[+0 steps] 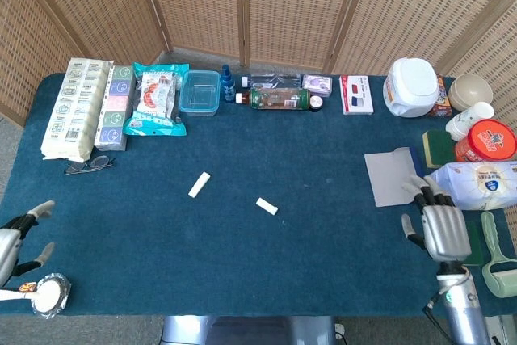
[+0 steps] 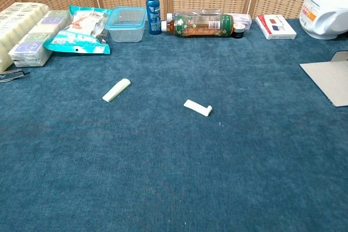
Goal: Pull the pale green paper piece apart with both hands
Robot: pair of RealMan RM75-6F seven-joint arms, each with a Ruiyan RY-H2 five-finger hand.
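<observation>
Two pale green paper pieces lie apart on the blue cloth. One piece (image 1: 199, 185) (image 2: 116, 90) lies left of centre, the other piece (image 1: 266, 206) (image 2: 197, 108) near the middle, flat on the cloth. My left hand (image 1: 14, 236) is at the table's front left edge, fingers spread, holding nothing. At the front right edge, my right hand (image 1: 440, 227) is empty too, fingers apart. Neither hand shows in the chest view.
Along the back stand packets (image 1: 77, 107), a snack bag (image 1: 155, 99), a clear box (image 1: 199, 91), bottles (image 1: 279, 98) and a white jar (image 1: 413, 86). A grey card (image 1: 390, 175), sponges, a tissue pack (image 1: 475, 184) and tubs crowd the right. Glasses (image 1: 89, 166) lie at left.
</observation>
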